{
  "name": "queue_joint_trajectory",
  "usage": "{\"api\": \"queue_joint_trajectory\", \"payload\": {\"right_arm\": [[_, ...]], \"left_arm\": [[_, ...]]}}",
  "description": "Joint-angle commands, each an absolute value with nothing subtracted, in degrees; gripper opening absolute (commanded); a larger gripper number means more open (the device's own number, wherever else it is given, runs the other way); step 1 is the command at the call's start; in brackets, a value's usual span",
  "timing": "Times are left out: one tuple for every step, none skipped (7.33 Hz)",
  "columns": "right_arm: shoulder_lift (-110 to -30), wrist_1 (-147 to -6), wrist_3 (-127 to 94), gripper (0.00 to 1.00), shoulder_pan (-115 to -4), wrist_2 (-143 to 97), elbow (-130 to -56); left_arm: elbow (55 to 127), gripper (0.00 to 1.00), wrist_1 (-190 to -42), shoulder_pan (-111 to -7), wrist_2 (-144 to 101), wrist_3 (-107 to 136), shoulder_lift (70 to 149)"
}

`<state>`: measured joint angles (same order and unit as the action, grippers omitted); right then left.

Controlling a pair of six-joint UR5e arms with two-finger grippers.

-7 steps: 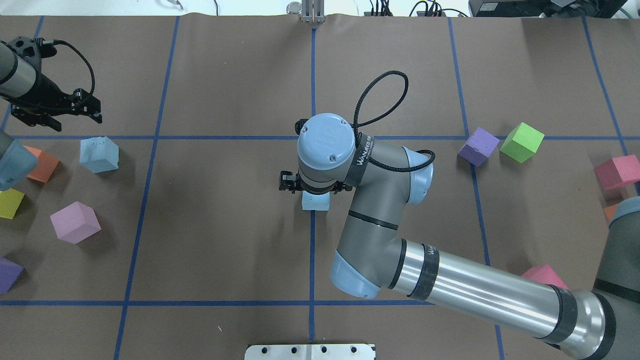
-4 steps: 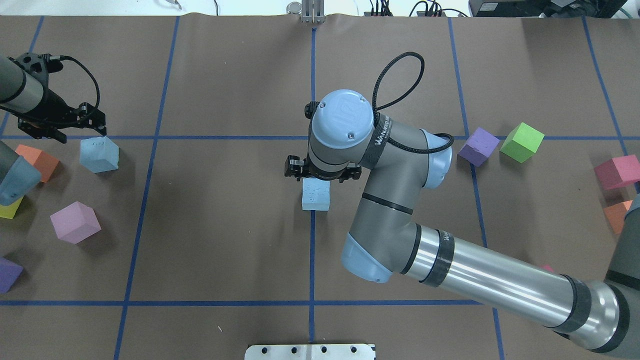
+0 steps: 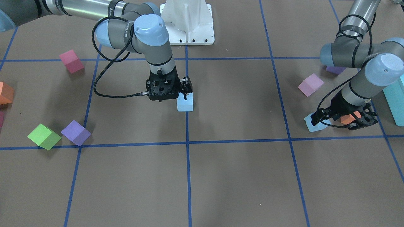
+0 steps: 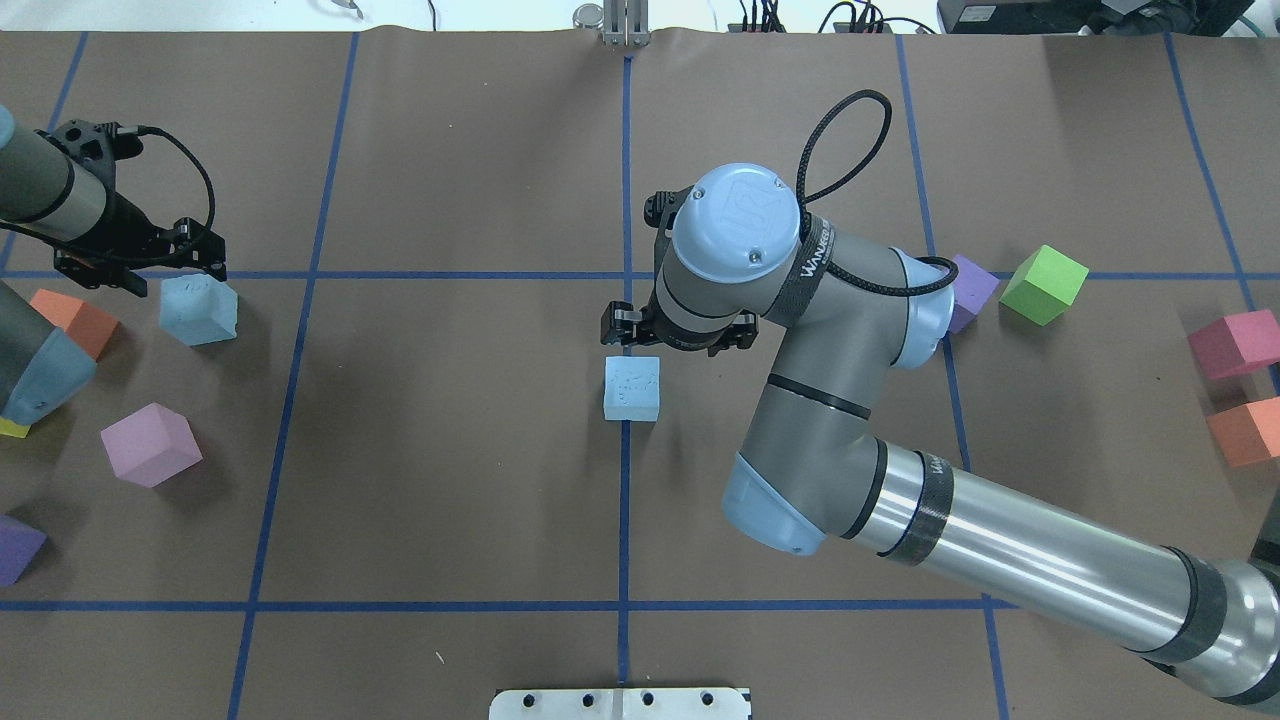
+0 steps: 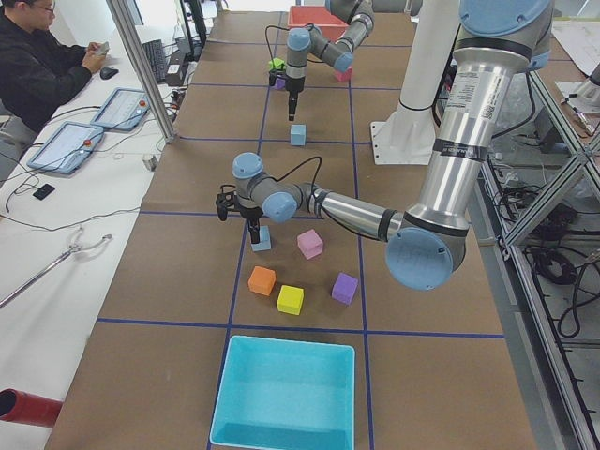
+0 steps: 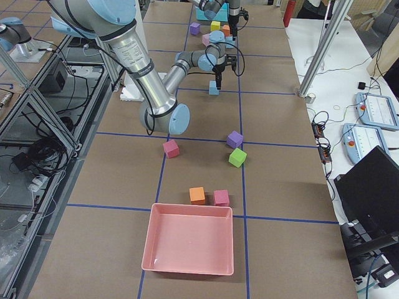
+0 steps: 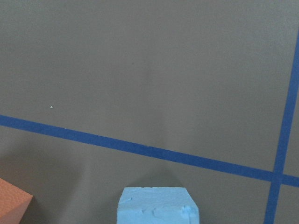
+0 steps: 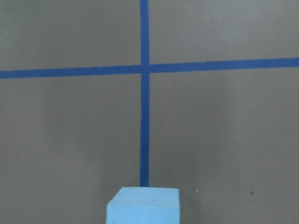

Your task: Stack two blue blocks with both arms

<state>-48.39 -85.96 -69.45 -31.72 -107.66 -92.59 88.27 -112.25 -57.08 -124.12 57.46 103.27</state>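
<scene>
One pale blue block [image 4: 632, 388] lies on the centre grid line, also seen in the front view [image 3: 185, 104] and at the bottom of the right wrist view [image 8: 142, 205]. My right gripper [image 4: 679, 338] is open and empty, hanging just beyond this block and clear of it [image 3: 185, 89]. The second blue block [image 4: 200, 309] lies at the left [image 3: 315, 125]. My left gripper [image 4: 145, 265] is open and empty, low and just beyond this block [image 3: 342, 120]. The block shows at the bottom of the left wrist view [image 7: 159, 205].
Around the left block lie an orange cube [image 4: 75, 322], a lilac cube [image 4: 150, 444], a yellow cube [image 4: 12, 428] and a purple cube [image 4: 20, 548]. On the right lie purple [image 4: 970, 285], green [image 4: 1044, 284], pink [image 4: 1235, 342] and orange [image 4: 1245, 430] cubes. A teal bin [image 5: 286, 394] and a pink bin [image 6: 190, 246] stand at the table ends.
My right gripper has drawn away from the centre blue block, up and to the right, leaving it uncovered on the table. My left gripper has moved right, closer to the left blue block.
</scene>
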Motion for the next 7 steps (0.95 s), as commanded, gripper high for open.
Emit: {"api": "queue_joint_trajectory", "payload": {"right_arm": [[-48.9,-86.0,-68.8,1.00,-32.3,-107.8,-92.7],[-49.0,-86.0,-68.8,1.00,-32.5,-107.8,-92.8],[-49.0,-86.0,-68.8,1.00,-32.7,-107.8,-92.8],[-49.0,-86.0,-68.8,1.00,-32.8,-107.8,-92.8],[-49.0,-86.0,-68.8,1.00,-33.0,-107.9,-92.8],[-49.2,-86.0,-68.2,1.00,-33.4,-108.0,-92.9],[-49.5,-86.0,-67.9,1.00,-33.7,-108.0,-92.9]], "left_arm": [[87.7,1.00,-112.3,-56.5,-124.0,57.4,103.3],[87.4,1.00,-112.3,-55.9,-124.0,57.4,103.3],[87.2,1.00,-112.3,-55.7,-124.0,57.1,103.3],[86.2,0.99,-112.8,-55.5,-124.0,57.0,103.4],[83.5,0.97,-115.9,-55.5,-124.0,57.0,103.6],[81.6,0.82,-119.4,-55.4,-124.1,57.5,103.8],[81.8,0.73,-119.4,-55.2,-124.1,57.8,103.9]]}}
